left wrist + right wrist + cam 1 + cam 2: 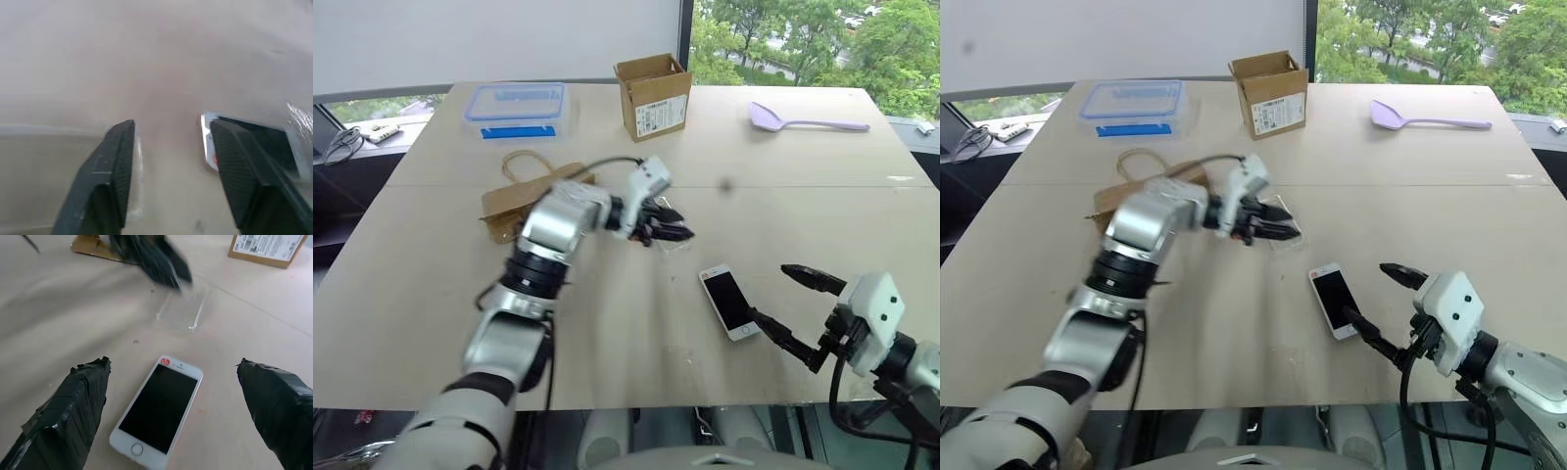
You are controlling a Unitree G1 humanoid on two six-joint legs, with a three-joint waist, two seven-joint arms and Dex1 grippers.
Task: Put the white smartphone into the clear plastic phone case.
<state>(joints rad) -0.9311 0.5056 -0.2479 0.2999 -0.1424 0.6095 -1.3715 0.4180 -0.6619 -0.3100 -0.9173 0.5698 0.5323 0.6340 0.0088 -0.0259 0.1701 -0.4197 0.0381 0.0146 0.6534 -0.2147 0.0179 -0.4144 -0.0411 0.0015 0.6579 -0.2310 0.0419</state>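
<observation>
Head views: the phone lies screen up, right of centre, bare table on every side. The right gripper hangs at lower right, spread wide, one tip just beside the phone's lower end, likely set to straddle it. The left gripper hovers mid-frame over the case.

Left wrist view: fingers parted; nothing visibly gripped.

Right wrist view: the case lies flat in the upper middle, apart from the phone; open room between.
</observation>
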